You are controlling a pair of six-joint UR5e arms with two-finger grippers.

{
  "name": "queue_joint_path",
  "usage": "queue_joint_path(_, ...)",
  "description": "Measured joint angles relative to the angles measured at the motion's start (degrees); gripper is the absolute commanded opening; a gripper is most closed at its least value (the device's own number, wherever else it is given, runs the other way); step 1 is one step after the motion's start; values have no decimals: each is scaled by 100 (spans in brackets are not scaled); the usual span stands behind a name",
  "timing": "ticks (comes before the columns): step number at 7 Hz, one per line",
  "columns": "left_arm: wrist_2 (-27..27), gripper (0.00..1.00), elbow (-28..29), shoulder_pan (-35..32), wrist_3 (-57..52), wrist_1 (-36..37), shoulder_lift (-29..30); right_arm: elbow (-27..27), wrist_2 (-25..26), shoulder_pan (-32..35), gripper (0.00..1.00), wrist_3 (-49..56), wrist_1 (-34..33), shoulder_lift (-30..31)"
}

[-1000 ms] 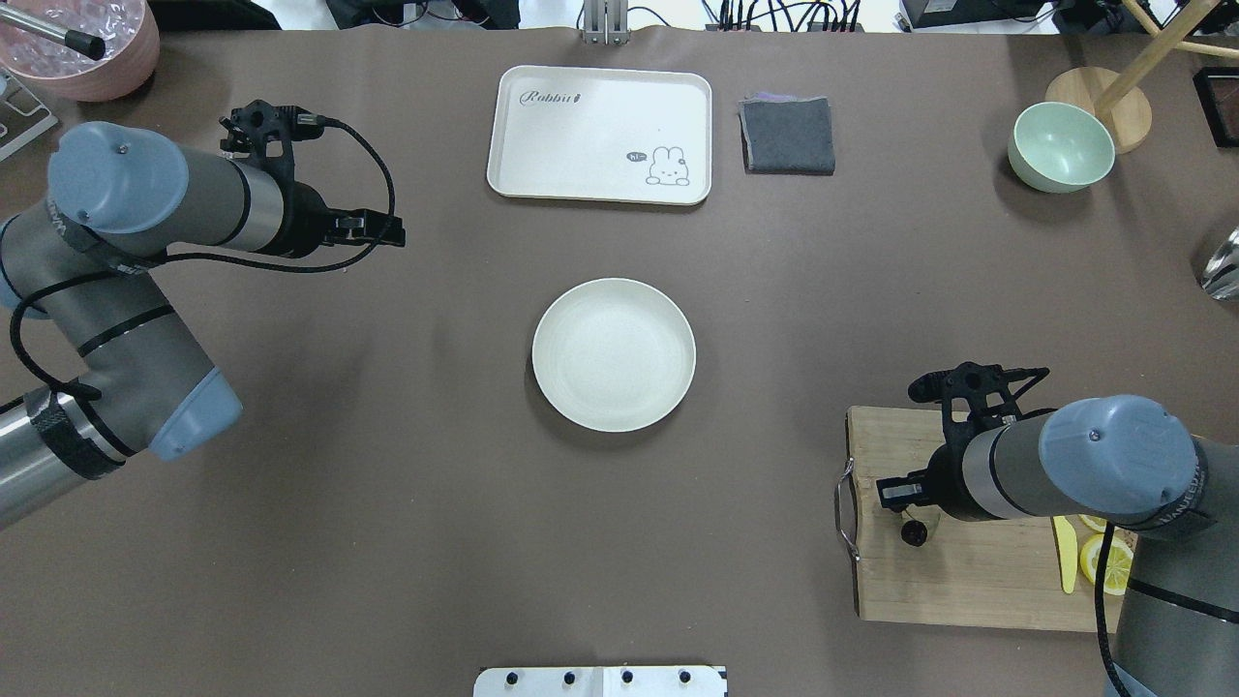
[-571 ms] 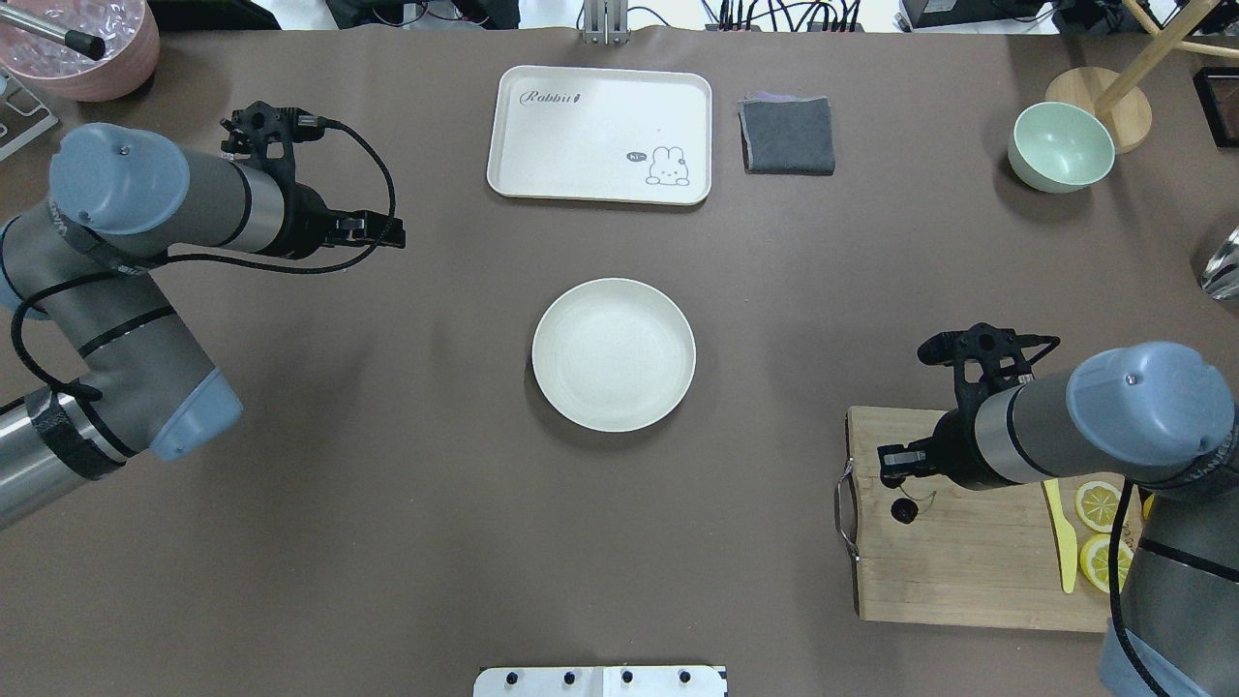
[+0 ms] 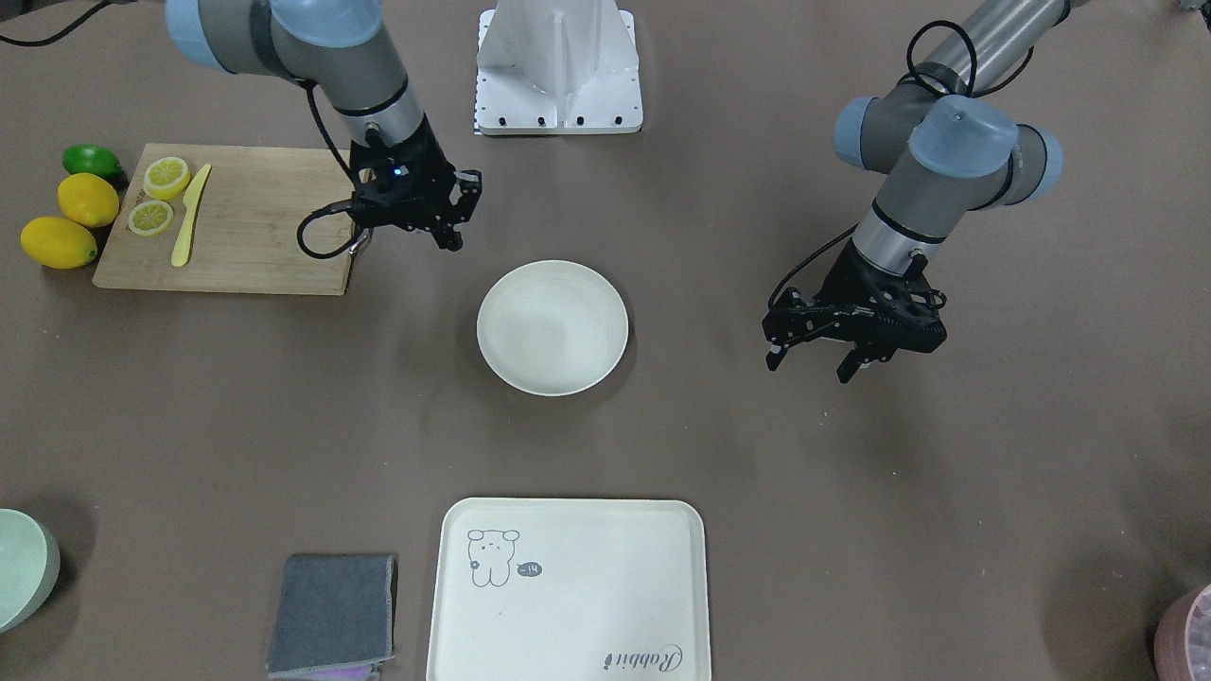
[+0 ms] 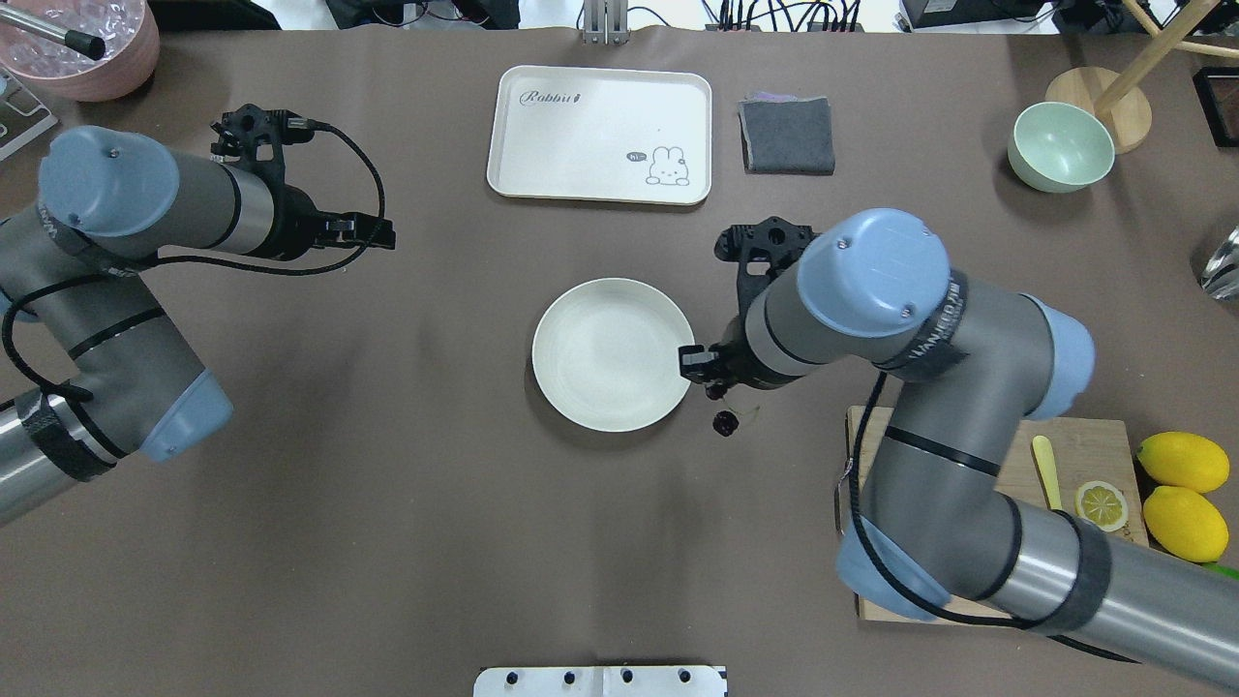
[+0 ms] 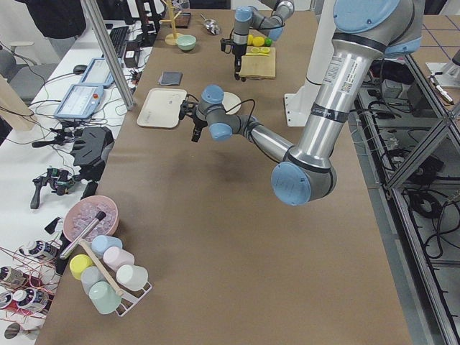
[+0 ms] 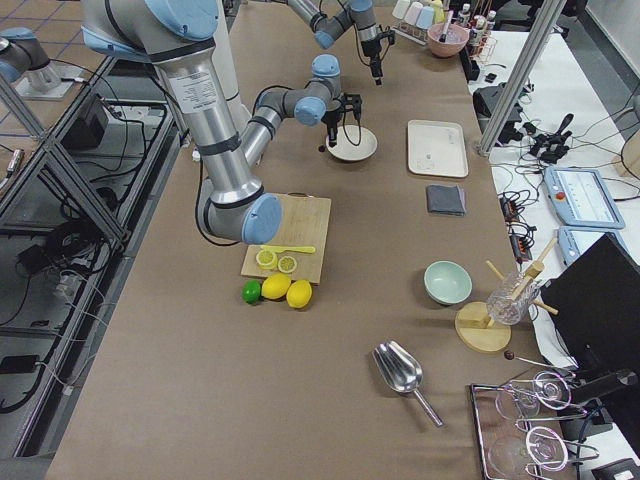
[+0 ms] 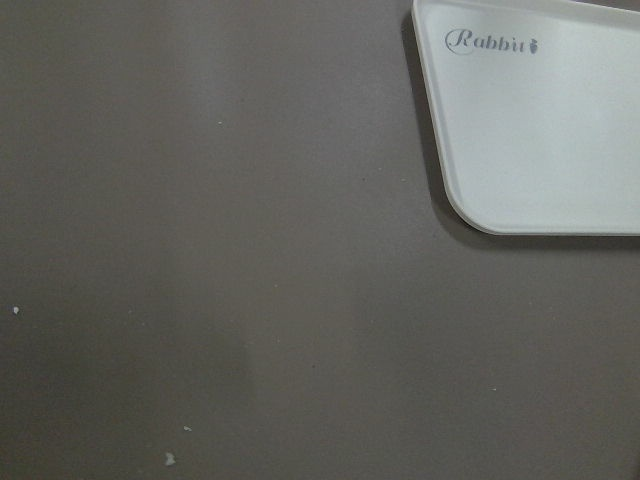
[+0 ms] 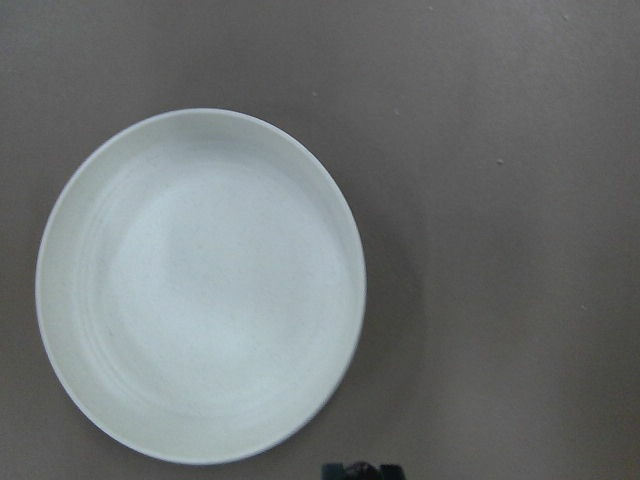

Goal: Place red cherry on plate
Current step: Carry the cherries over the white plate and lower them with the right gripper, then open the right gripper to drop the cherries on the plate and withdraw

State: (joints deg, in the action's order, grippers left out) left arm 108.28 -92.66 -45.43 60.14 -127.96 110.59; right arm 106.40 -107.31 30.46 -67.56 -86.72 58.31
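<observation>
The red cherry (image 4: 724, 423), a tiny dark pair on thin stems, dangles from my right gripper (image 4: 712, 380), which is shut on it. It hangs above the brown table just off the right rim of the plate (image 4: 613, 354), a round cream-white dish with nothing on it. In the front-facing view the right gripper (image 3: 448, 231) sits up and left of the plate (image 3: 552, 326), and the cherry does not show there. The plate (image 8: 200, 285) fills the left of the right wrist view. My left gripper (image 3: 812, 365) hovers open and empty far from the plate.
A cream tray (image 4: 600, 134), a folded grey cloth (image 4: 787, 136) and a pale green bowl (image 4: 1061, 145) lie along the far side. Near my right arm's base, a wooden cutting board (image 4: 1074, 455) carries a lemon slice and a yellow knife, with whole lemons (image 4: 1183, 462) beside it.
My right arm has swung from over the cutting board to the plate's right rim, carrying the cherry along. The left arm has shifted only slightly.
</observation>
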Motion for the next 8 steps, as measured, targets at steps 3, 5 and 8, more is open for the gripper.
queue_joint_path(3, 6, 98, -9, -83, -111, -464, -409, -1431, 331, -16, 0, -266, 77, -1195)
queue_joint_path(5, 14, 98, -20, -127, -118, -558, -545, -2108, 406, -40, 100, -324, 513, -1447)
queue_joint_path(8, 136, 98, -24, -439, -312, -557, -744, -2224, 475, 21, 100, -497, 496, -1583)
